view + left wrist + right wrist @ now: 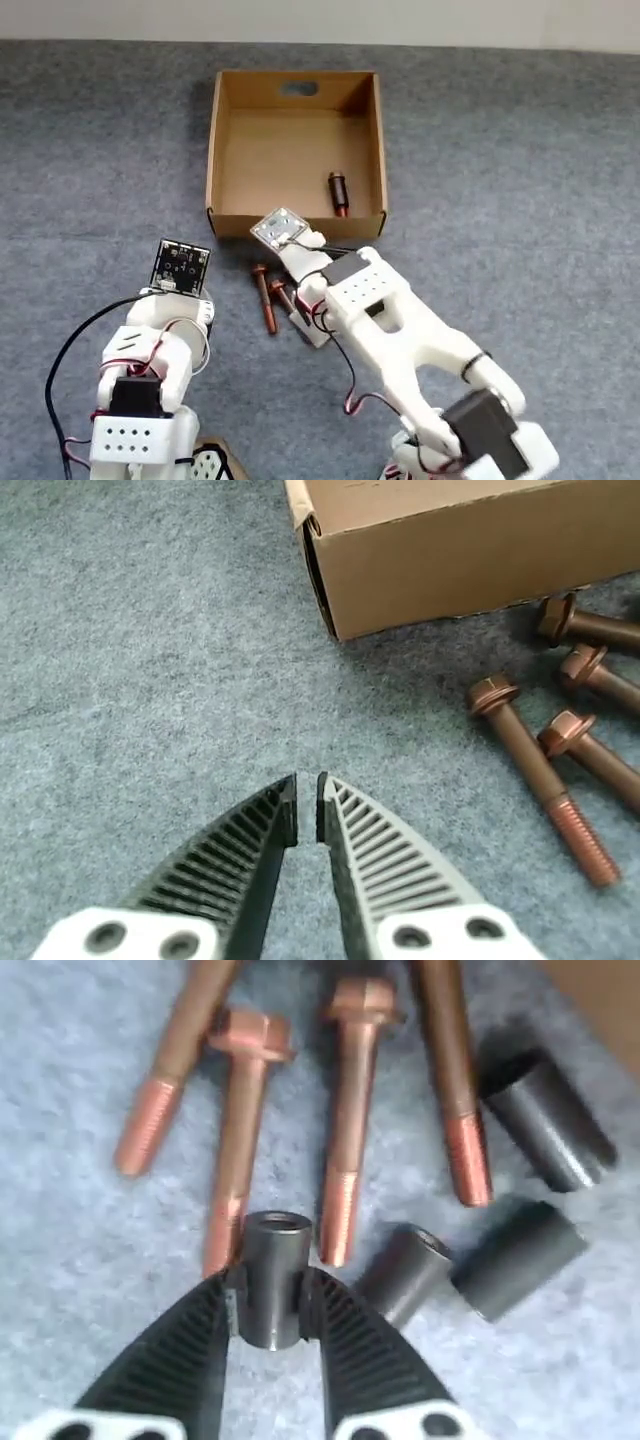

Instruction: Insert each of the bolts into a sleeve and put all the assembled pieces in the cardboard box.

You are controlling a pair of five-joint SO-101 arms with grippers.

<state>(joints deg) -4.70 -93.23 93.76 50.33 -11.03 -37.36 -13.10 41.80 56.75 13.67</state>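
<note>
Right gripper (272,1298) clamped on a dark sleeve (272,1245) — best kept firm with its bore unblocked for a copper bolt (350,1110); left gripper (307,815) fingers nearly together, holding nothing

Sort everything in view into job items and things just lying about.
Job: bolts, loose sleeves, gripped sleeve in the right tool, cardboard box, assembled piece inside it.
Lying about: grey carpet, black cable.
</note>
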